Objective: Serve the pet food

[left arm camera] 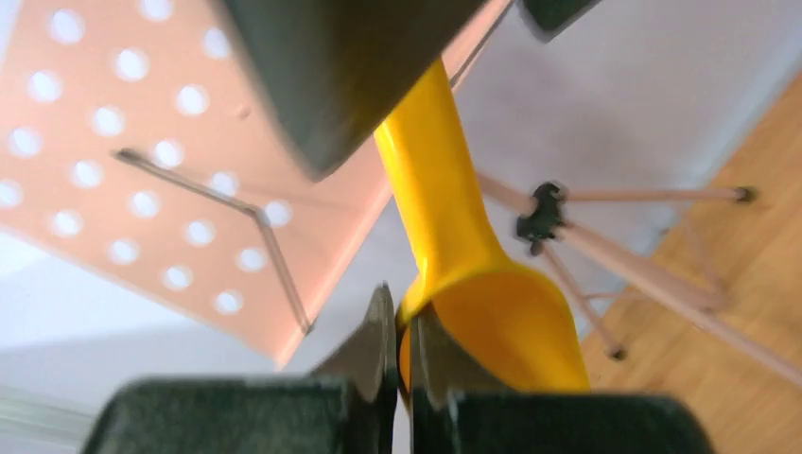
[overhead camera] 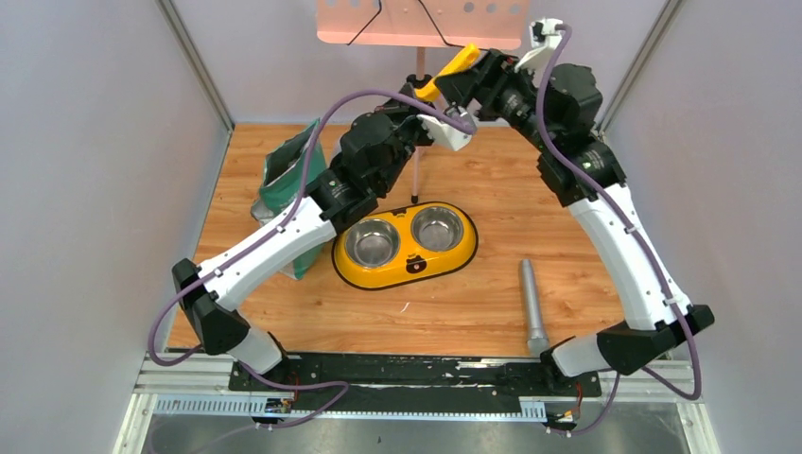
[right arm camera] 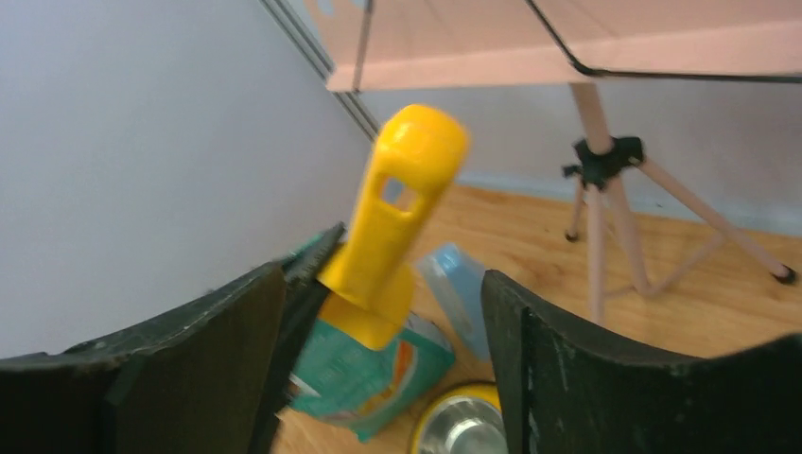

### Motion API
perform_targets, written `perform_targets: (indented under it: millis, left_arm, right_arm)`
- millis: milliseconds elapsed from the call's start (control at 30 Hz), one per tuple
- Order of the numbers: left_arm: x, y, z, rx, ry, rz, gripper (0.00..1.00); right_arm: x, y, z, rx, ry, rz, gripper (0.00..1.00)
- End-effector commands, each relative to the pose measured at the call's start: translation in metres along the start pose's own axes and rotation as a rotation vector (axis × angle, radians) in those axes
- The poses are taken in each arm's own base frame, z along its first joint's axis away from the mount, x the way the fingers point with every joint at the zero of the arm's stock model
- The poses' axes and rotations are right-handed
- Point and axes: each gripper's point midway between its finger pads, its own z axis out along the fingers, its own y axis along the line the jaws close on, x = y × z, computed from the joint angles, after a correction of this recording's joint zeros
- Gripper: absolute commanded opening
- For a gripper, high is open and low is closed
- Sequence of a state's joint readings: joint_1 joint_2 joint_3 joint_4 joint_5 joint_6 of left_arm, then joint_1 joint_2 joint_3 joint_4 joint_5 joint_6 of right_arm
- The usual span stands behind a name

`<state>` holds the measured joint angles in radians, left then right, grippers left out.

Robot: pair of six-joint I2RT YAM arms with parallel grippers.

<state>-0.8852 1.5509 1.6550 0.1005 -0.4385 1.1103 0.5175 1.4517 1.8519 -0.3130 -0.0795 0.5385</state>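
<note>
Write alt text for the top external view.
Two robot arms meet at the back of a wooden table, the left gripper pinching a yellow scoop and the right gripper open around its handle. Below sit a yellow feeder with two empty steel bowls and a green bag.

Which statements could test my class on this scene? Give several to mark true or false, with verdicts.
1. The left end effector pinches the bowl end of the yellow scoop. True.
2. The right end effector is clamped shut on the scoop. False: its fingers stand apart, with the scoop's handle between them.
3. Both steel bowls in the yellow feeder look empty. True.
4. The green bag stands right of the feeder. False: it stands to its left.
5. A grey metal cylinder lies on the table, right of the feeder. True.
</note>
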Motion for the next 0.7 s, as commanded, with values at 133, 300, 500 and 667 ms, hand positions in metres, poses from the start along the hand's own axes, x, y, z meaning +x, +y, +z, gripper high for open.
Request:
perform_targets:
  millis: [133, 300, 500, 667]
  left_arm:
    - [0.031, -0.049, -0.075, 0.388, 0.134, -0.369, 0.0]
    - [0.014, -0.079, -0.103, 0.583, 0.078, -0.491, 0.0]
    - [-0.003, -0.099, -0.092, 0.692, 0.012, -0.598, 0.0]
    - [-0.028, -0.1, -0.078, 0.735, -0.06, -0.652, 0.0]
  right_arm:
    - [0.047, -0.049, -0.103, -0.26, 0.397, 0.088, 0.91]
    - [0.076, -0.066, -0.127, -0.379, 0.526, 0.142, 0.82]
    - [0.054, -0.04, -0.104, -0.496, 0.575, 0.226, 0.8]
    - [0.05, -0.014, -0.094, -0.567, 0.642, 0.274, 0.78]
